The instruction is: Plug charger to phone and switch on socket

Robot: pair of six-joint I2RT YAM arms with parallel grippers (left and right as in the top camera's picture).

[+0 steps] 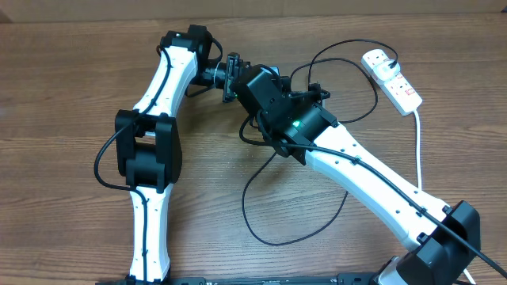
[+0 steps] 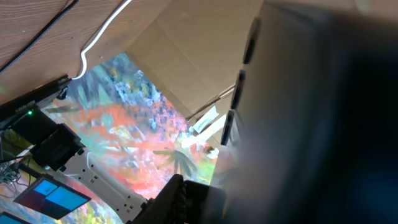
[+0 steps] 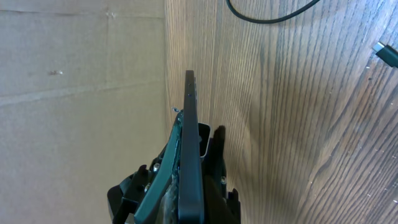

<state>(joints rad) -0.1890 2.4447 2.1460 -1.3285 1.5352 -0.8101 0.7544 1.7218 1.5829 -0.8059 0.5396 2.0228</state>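
Observation:
My right gripper is shut on the phone, a thin dark slab held edge-on over the wooden table. The overhead view shows that gripper meeting my left gripper at the back centre. In the left wrist view the phone fills the right side as a grey blur with side buttons. One dark finger shows beside it; the other is hidden. The charger's black cable loops across the table from a white adapter in the socket. A small plug tip lies on the wood.
The socket's thick white cord runs down the right side. A large cable loop lies at front centre. A cardboard wall stands behind the table. Both arms cross the middle of the table.

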